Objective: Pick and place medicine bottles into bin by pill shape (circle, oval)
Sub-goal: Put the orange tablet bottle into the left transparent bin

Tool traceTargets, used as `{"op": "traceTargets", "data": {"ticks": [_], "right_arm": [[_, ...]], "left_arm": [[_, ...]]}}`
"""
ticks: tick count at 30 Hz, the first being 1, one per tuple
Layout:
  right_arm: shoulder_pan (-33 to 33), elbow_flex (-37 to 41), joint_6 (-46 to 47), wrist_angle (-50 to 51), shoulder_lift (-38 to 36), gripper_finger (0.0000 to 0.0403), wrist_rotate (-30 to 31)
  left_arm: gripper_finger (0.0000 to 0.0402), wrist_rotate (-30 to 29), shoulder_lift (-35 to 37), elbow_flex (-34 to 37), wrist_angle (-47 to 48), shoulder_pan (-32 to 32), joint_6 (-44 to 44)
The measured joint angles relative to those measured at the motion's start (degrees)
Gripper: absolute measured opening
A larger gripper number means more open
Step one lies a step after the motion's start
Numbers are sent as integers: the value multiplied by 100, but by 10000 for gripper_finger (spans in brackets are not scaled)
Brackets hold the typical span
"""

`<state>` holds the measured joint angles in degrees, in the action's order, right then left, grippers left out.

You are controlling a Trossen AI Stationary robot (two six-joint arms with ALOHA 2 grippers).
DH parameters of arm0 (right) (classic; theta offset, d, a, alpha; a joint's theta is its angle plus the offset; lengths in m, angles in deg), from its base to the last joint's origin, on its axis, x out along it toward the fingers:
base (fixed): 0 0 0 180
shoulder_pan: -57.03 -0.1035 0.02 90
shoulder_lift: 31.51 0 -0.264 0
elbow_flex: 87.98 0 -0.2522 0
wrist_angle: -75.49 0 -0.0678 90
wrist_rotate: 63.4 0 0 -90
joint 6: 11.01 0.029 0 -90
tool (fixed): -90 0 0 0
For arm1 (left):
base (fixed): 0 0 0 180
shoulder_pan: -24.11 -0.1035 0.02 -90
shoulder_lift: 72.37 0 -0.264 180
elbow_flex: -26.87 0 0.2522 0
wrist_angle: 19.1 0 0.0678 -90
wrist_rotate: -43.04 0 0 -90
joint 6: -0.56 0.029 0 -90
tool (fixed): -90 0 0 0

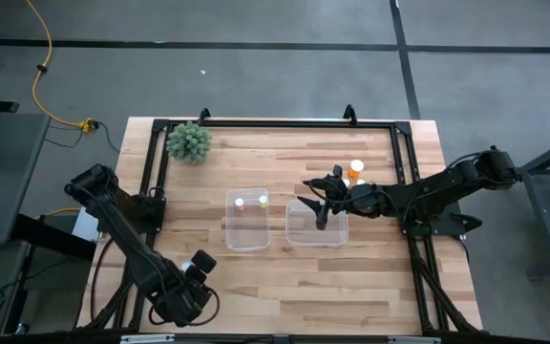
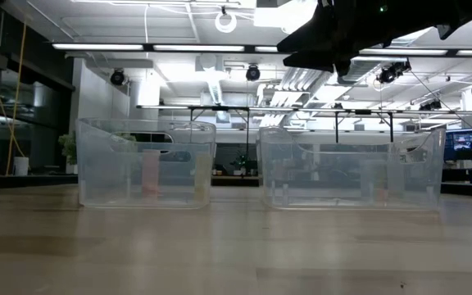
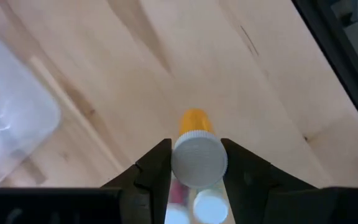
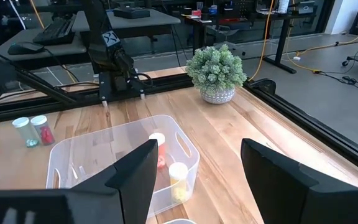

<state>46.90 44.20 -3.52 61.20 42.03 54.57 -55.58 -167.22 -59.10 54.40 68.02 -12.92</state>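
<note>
My left pincer [image 3: 194,177] is clamped on an orange medicine bottle [image 3: 195,149] down at the counter's [image 1: 351,277] near-left corner. My right pincer [image 1: 321,203] hangs spread wide, holding nothing, above the right-hand tub [image 1: 315,229].

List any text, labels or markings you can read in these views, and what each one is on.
"X": white mark on the dark arm joint in the right wrist view; the only legible sign.
Orange medicine bottle in the left gripper: no label legible.
Bottles in the left tub: no readable labels.
Monitors in the room behind: too blurred to read.
</note>
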Motion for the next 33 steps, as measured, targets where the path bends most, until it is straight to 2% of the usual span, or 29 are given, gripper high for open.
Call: {"op": "traceTargets", "data": {"ticks": [4, 8, 10, 13, 24, 33], "right_arm": [[1, 0, 0, 0, 0, 224, -2], [0, 0, 0, 0, 0, 224, 0], [1, 0, 0, 0, 0, 224, 0], [0, 0, 1, -2, 0, 224, 0], [0, 0, 1, -4, 0, 224, 0], [2, 0, 0, 9, -2, 224, -1]], "left_arm": [[115, -211, 434, -43, 90, -283, 154], [115, -764, 934, -45, 73, -691, 455], [115, -1040, 1086, -45, 73, -969, 681], [115, -1141, 1154, -45, 66, -1491, 1122], [115, -243, 555, -43, -4, -3528, 2339], [115, 213, -59, -38, -208, -4279, 2464]]}}
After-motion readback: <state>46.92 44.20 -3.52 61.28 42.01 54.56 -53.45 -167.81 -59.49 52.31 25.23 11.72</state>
